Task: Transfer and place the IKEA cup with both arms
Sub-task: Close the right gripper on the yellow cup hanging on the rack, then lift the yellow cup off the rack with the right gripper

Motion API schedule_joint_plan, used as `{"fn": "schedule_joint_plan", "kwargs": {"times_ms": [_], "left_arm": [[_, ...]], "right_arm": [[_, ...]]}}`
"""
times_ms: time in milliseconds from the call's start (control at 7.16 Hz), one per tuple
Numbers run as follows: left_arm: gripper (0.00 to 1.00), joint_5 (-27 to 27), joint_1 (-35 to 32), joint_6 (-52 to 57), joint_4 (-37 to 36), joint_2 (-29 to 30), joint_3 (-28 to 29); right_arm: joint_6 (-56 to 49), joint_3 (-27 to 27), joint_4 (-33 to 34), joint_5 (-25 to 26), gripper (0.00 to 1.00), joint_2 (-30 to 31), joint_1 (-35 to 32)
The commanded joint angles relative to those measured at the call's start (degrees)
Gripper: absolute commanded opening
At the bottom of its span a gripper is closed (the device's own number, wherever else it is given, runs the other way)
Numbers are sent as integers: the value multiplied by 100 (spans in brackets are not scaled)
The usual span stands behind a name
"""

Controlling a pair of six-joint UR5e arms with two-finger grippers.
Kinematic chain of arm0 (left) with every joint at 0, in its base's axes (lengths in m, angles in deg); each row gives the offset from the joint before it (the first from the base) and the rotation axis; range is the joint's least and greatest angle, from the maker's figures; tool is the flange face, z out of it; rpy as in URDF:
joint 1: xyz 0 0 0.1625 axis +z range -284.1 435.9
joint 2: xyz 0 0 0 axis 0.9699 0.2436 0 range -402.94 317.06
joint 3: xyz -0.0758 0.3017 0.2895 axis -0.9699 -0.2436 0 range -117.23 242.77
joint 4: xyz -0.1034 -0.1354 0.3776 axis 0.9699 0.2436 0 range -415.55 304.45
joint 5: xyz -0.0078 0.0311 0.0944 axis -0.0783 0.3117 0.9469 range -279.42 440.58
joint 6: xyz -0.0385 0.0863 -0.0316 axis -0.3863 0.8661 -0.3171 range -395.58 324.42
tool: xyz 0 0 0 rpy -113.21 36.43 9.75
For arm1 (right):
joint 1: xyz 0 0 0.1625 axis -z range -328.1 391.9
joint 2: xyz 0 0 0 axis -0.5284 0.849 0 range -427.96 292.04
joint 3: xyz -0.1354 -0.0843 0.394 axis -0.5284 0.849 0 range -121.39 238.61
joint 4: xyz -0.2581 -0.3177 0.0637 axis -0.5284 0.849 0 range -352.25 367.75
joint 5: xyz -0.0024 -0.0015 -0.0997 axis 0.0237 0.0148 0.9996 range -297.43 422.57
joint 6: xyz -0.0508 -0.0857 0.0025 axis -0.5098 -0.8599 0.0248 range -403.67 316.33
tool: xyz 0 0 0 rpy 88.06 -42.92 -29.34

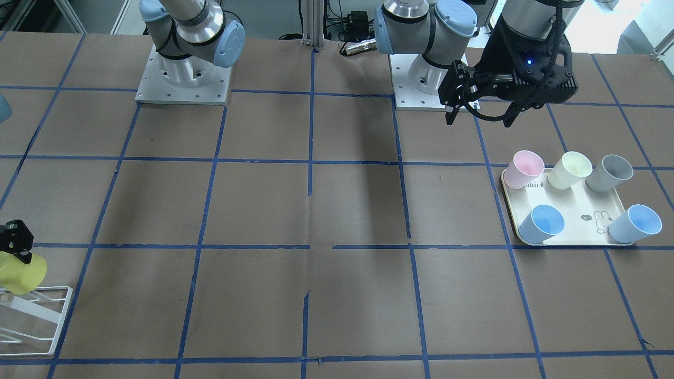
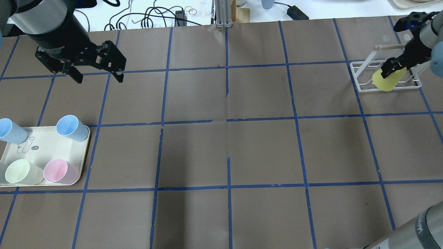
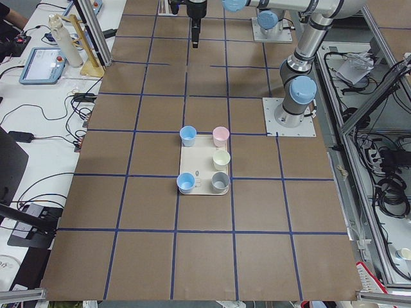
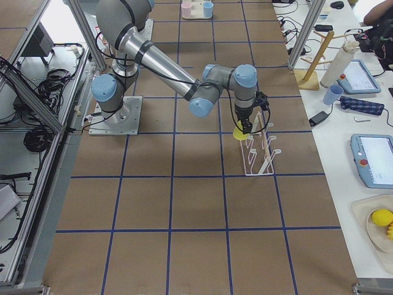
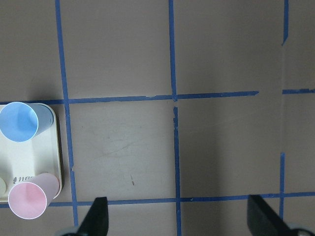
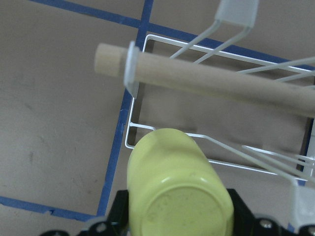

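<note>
**Cup gripped at the rack; handover and placing not yet done**

Your right gripper (image 2: 394, 68) is clamped on the cup (image 2: 387, 81) near its base. The cup is tipped mouth-down at the wire rack (image 2: 360, 74), and you cannot tell whether it is free of the wires. Your left gripper (image 2: 99, 79) hangs wide open and holds nothing, near the tray (image 2: 45, 147). By my judgement the lift-out, pass and set-down remain. Mind the rod (image 6: 206, 81) close over the cup. Between rack and tray only the taped mat (image 2: 228, 152) shows, which leaves room to meet mid-table.

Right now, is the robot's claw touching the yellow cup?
Touching. In the right wrist view, the right gripper has its fingers pressed against both sides of the yellow cup.
</note>
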Motion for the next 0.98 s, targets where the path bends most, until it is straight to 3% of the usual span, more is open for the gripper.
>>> {"fn": "schedule_joint_plan", "kwargs": {"times_ms": [0,838], "left_arm": [[100,-6,1,-5,0,-2,-7],[100,-6,1,-5,-9,7,1]], "right_arm": [[0,131,-11,-11,0,144,0],[-26,264,-1036,-28,0,1452,-87]]}}
